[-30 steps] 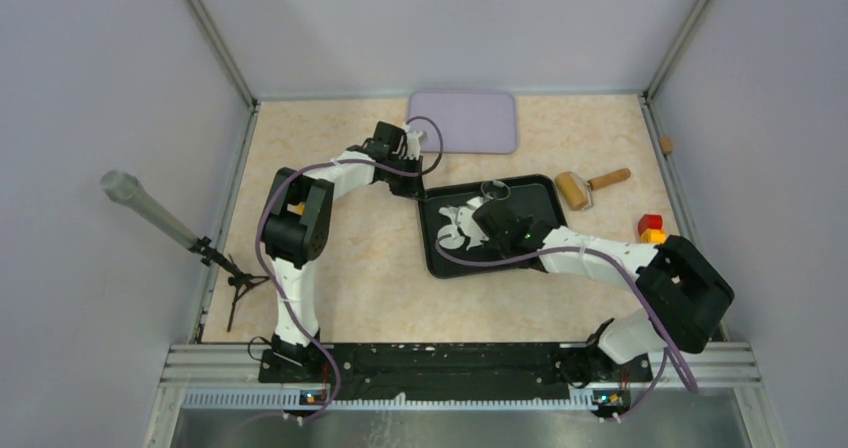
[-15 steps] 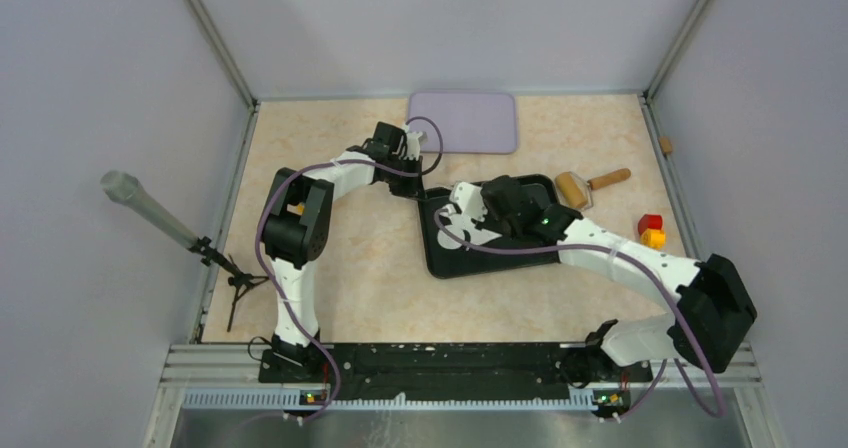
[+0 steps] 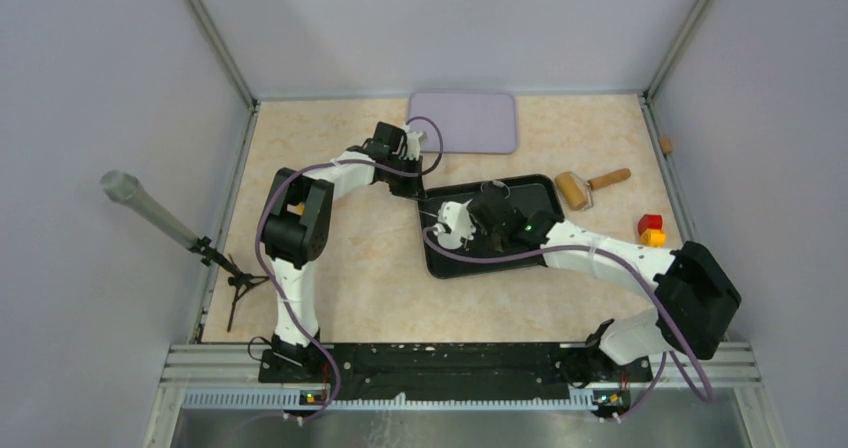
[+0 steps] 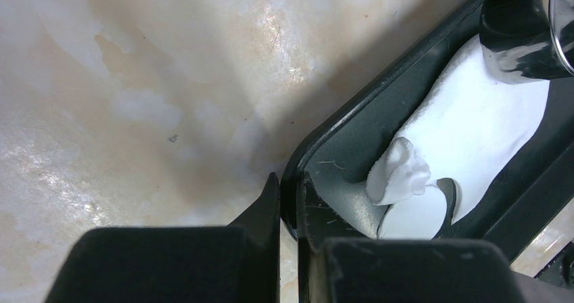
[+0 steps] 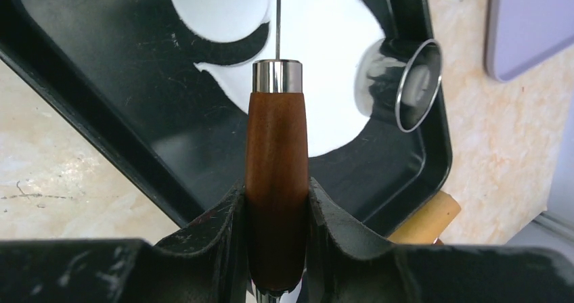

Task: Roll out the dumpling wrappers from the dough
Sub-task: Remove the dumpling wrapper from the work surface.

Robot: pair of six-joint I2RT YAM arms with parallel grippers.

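The left gripper is pinched shut on the corner rim of the black tray, with one finger outside the rim and one inside. The right gripper clamps the wooden handle of a needle tool, whose thin pin points over the dough, a flat white sheet lying in the tray. A round wrapper lies just beside the sheet across a dark crescent gap, and a metal ring cutter stands upright at the sheet's edge.

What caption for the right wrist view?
Right gripper holds a wooden-handled needle tool pointed at the dough in the black tray, beside a metal ring.
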